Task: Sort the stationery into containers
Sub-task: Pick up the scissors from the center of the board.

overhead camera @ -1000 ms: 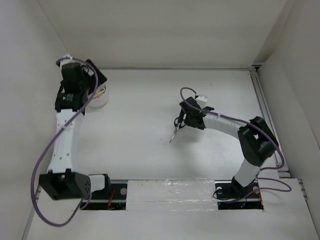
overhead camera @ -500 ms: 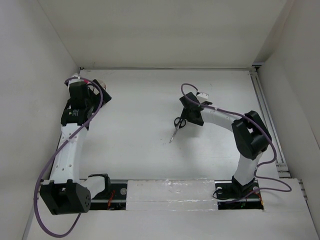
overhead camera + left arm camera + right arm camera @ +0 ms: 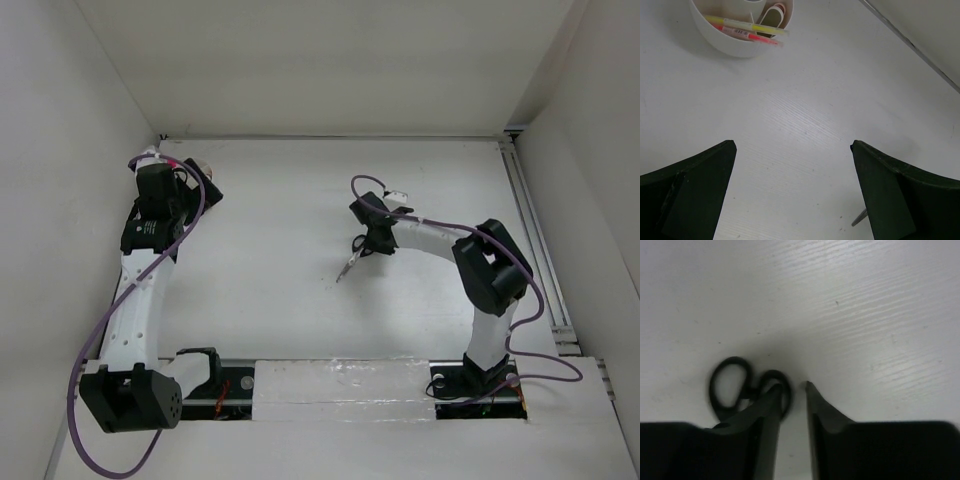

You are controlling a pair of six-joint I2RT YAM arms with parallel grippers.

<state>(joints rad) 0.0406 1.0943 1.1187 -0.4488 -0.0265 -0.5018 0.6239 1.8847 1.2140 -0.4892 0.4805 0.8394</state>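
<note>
Scissors (image 3: 347,268) lie mid-table (image 3: 270,230), well clear of the walls. Long axis diagonal: blades point near-left, handles far-right under right gripper (image 3: 791,385), jaws a narrow slit, gripping nothing. Left gripper (image 3: 792,145) spread wide, empty, near white cup (image 3: 725,42) in far-left corner.

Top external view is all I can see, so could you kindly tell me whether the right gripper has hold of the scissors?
Observer: Not by the right wrist view. The scissors lie on the table to one side of the right gripper, one handle loop partly behind a finger, and the narrow gap between the fingers shows the loop's rim, not gripped.
Operator: Thank you. Is the left gripper carrying anything?
Observer: No. The left gripper is wide open, with only bare table between its fingers.
Operator: And what is in the cup, please?
Observer: The white cup holds a yellow stick, a pink pen and what looks like a tan eraser.
</note>
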